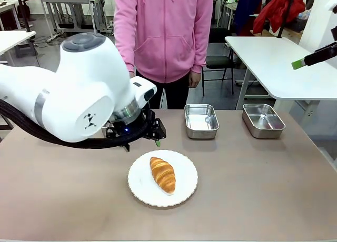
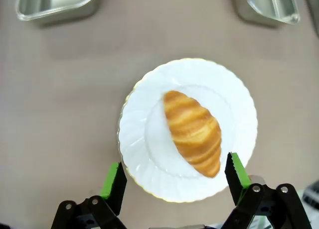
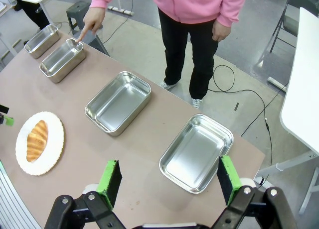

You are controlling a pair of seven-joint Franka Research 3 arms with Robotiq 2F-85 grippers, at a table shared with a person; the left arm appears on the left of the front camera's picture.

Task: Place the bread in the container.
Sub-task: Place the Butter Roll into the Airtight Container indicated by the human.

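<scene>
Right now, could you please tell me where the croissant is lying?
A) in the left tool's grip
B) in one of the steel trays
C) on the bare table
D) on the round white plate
D: the croissant lies across the middle of the round white plate, with nothing gripping it.

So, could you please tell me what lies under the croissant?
The croissant lies on a round white plate, which rests on the brown table. The plate's patch right beneath the croissant is covered and cannot be seen.
</scene>
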